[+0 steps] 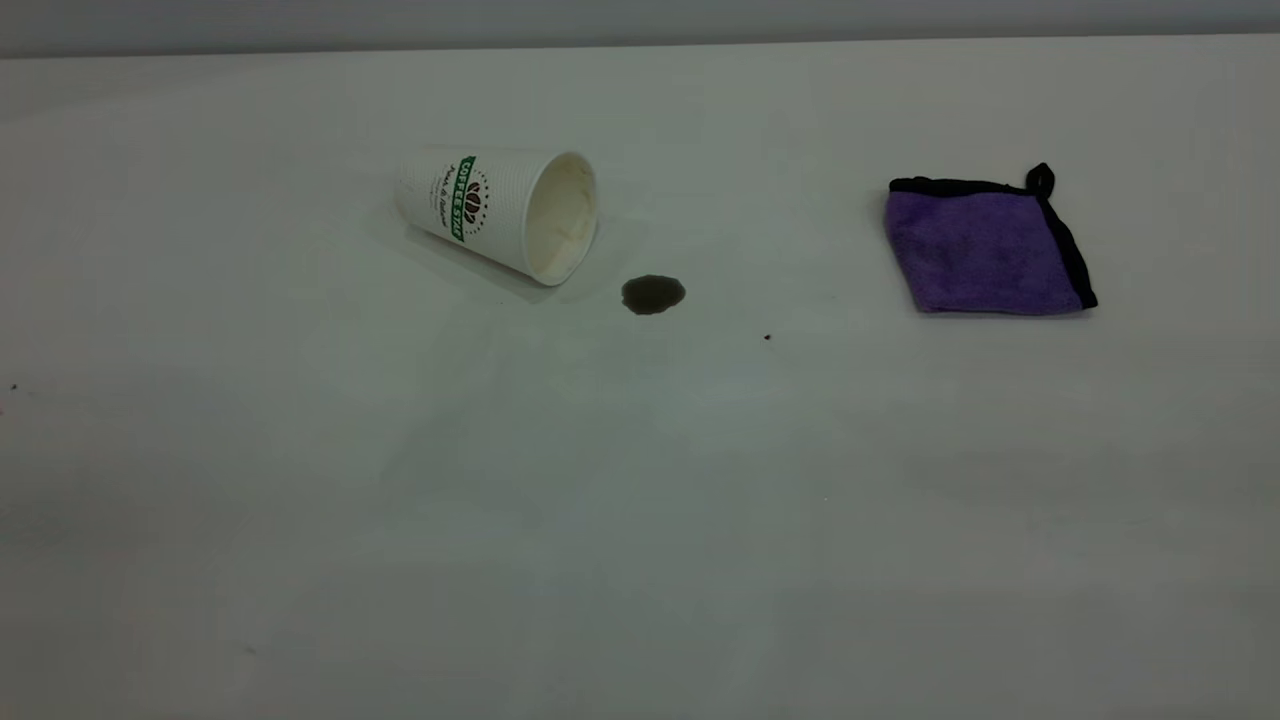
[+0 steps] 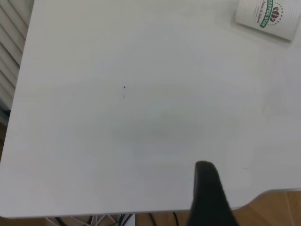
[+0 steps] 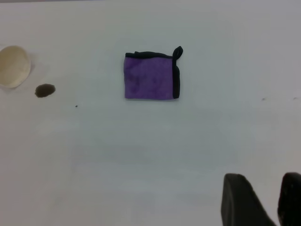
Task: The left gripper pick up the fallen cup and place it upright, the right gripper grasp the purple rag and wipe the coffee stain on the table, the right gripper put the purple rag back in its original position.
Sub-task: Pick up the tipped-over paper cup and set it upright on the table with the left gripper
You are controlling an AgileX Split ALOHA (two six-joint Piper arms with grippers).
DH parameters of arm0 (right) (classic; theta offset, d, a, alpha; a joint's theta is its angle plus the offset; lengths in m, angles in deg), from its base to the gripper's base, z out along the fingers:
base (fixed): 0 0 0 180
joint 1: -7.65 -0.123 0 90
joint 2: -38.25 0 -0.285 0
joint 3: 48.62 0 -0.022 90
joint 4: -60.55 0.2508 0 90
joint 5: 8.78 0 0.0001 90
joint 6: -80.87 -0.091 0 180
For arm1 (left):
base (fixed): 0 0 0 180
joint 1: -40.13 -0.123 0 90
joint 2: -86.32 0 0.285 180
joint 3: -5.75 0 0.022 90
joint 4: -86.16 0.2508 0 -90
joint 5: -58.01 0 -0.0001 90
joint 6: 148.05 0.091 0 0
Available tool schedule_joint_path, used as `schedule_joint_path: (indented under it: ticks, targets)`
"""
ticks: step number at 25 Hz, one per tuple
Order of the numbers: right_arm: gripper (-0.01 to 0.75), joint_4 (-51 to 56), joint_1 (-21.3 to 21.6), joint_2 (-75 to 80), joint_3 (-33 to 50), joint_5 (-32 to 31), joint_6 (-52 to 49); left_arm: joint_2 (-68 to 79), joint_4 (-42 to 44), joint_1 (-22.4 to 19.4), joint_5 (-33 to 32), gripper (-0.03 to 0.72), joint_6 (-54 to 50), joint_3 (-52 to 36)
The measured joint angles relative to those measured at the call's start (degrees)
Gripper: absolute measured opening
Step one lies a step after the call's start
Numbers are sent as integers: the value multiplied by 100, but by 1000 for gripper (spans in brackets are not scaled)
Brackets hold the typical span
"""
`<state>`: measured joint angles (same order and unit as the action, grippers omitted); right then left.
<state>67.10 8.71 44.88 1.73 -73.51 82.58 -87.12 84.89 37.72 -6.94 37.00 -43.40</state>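
Observation:
The cup [image 1: 495, 210] lies on its side on the table [image 1: 640, 520], with its mouth facing the coffee stain [image 1: 653, 294] just beside it. The purple rag [image 1: 985, 250] lies flat to the right, apart from the stain. Neither gripper shows in the exterior view. In the left wrist view a black part of my left gripper [image 2: 209, 197] hangs over the table's near edge, far from the cup [image 2: 268, 16]. My right gripper [image 3: 263, 193] is open and empty, well away from the rag [image 3: 150, 77], the stain [image 3: 45, 90] and the cup mouth [image 3: 13, 66].
A tiny dark speck [image 1: 767, 337] sits between the stain and the rag. The left wrist view shows the table's edge with wooden floor [image 2: 282, 207] beyond it.

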Motion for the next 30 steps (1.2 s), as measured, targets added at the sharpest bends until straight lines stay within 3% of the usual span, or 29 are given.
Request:
schedule_joint_path:
  ticks: [17, 23, 30]
  targets:
    - [239, 0, 0, 0, 0, 0, 0, 526, 0, 0, 84, 526, 151, 51]
    - [239, 0, 0, 0, 0, 0, 0, 2207, -300, 0, 986, 534, 450, 370]
    - [239, 0, 0, 0, 0, 0, 0, 4352, -1366, 0, 2037, 537, 1308, 834]
